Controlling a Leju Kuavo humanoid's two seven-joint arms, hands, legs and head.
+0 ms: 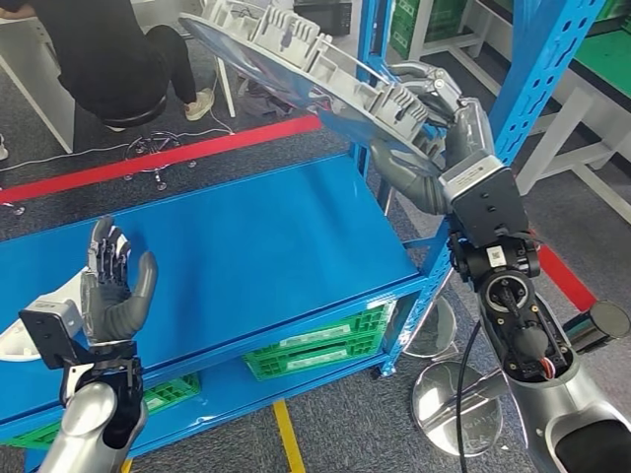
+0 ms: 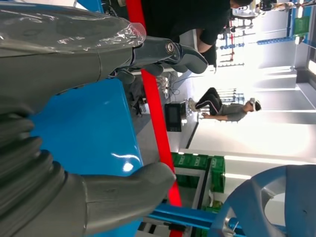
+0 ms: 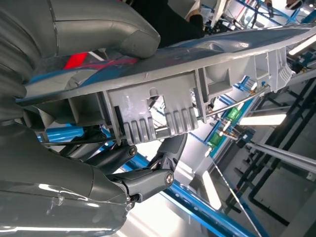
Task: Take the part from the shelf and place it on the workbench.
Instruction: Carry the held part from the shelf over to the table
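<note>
A large grey moulded part (image 1: 313,69) with ribbed clips on its back hangs tilted in the air above the far right of the blue shelf board (image 1: 223,246). My right hand (image 1: 428,133) grips its right end, thumb under it and fingers over the top. In the right wrist view the part (image 3: 178,94) lies clamped between the thumb (image 3: 104,24) and the dark fingers (image 3: 149,177). My left hand (image 1: 115,281) stands upright over the near left of the board, fingers apart and holding nothing. In the left wrist view the left hand (image 2: 93,123) is spread above the blue surface.
Blue shelf uprights (image 1: 372,39) rise behind and beside the part. Green crates (image 1: 319,345) sit on the lower shelf. A person (image 1: 111,54) in black sits at the far left beyond a red floor line (image 1: 186,148). Round metal discs (image 1: 454,404) lie on the floor.
</note>
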